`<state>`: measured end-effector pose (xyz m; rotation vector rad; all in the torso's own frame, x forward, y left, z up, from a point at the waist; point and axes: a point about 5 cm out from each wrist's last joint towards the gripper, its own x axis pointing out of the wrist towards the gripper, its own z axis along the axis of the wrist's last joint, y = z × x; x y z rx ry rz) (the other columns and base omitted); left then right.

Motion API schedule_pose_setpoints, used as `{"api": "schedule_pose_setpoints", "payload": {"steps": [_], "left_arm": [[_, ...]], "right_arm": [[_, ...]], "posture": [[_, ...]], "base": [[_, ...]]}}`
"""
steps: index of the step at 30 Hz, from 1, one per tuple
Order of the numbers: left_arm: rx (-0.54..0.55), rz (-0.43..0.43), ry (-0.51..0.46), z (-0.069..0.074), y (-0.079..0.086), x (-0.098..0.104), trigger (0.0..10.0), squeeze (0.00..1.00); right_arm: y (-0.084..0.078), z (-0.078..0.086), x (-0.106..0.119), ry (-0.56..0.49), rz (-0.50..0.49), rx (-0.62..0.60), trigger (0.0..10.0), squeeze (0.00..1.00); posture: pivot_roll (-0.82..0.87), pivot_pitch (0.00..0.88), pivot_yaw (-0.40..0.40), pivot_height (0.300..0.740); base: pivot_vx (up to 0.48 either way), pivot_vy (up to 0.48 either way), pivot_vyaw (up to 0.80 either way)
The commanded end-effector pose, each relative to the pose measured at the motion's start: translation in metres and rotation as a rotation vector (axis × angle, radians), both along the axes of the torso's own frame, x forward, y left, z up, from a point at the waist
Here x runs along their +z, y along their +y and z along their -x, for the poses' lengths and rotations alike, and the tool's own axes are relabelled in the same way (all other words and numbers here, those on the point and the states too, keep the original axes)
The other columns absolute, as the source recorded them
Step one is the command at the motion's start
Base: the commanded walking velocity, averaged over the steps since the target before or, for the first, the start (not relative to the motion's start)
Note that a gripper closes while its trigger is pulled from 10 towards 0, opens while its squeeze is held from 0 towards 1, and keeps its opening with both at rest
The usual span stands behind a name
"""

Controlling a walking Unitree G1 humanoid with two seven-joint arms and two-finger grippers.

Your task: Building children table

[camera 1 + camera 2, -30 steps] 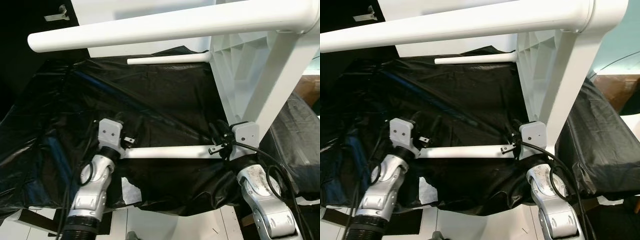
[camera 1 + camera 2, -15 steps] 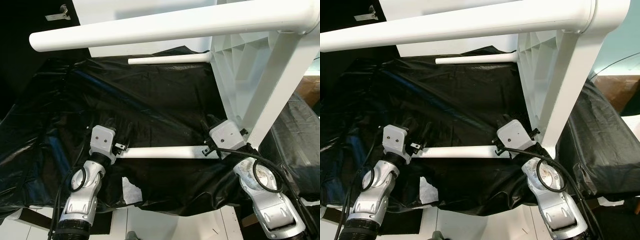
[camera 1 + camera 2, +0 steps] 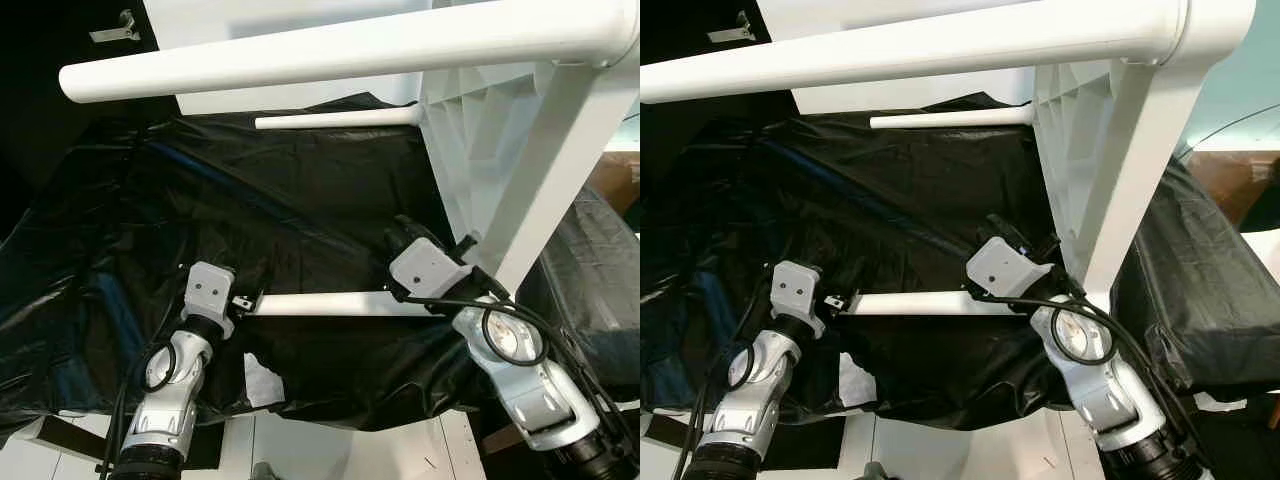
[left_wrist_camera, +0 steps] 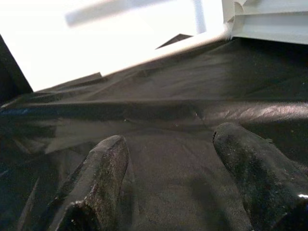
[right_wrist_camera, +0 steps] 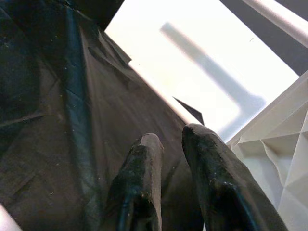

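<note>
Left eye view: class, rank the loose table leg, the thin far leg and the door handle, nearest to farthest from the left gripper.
1. Loose table leg, beside the left gripper.
2. Thin far leg, across the black sheet.
3. Door handle, at the top corner.

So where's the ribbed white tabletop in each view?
Left eye view: tabletop stands on edge, right of centre, behind the right arm.
Right eye view: same spot, right of centre.
Left wrist view: top right corner, beyond the fingers.
Right wrist view: lower right, beside the fingers.
Shared landmark: the black plastic sheet it stands on.
</note>
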<state>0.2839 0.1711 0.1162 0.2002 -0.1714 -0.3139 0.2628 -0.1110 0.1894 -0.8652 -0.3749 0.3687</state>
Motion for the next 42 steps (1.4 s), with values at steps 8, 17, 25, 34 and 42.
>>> {"api": "schedule_pose_setpoints", "payload": {"steps": [8,17,25,34,42], "left_arm": [[-0.043,0.069,-0.093,-0.004,0.004,0.029,10.0,0.00],[-0.116,-0.401,-0.242,0.003,0.006,0.035,10.0,0.00],[0.231,-0.598,-0.445,0.021,0.041,0.057,10.0,0.00],[0.608,-0.606,-0.596,0.046,0.087,0.095,10.0,0.00],[0.638,-0.654,-0.718,0.055,0.073,0.123,10.0,0.00]], "right_arm": [[-0.014,0.000,-0.024,0.137,-0.188,-0.107,10.0,0.00],[-0.027,0.004,-0.062,0.309,-0.245,-0.190,10.0,0.00],[-0.030,0.005,-0.080,0.385,-0.266,-0.218,10.0,0.00],[-0.033,0.000,-0.095,0.455,-0.259,-0.227,10.0,0.00],[-0.042,-0.006,-0.108,0.492,-0.222,-0.260,10.0,0.00]], "posture": [[-0.03,0.026,-0.010,0.740],[-0.02,0.025,-0.014,0.740],[0.01,0.029,-0.026,0.740],[0.07,0.030,-0.094,0.740],[0.09,0.030,-0.111,0.740]], "base": [[0.000,0.000,0.00],[0.000,0.000,0.00],[0.000,0.000,0.00],[0.000,0.000,0.00],[0.000,0.000,0.00]]}}
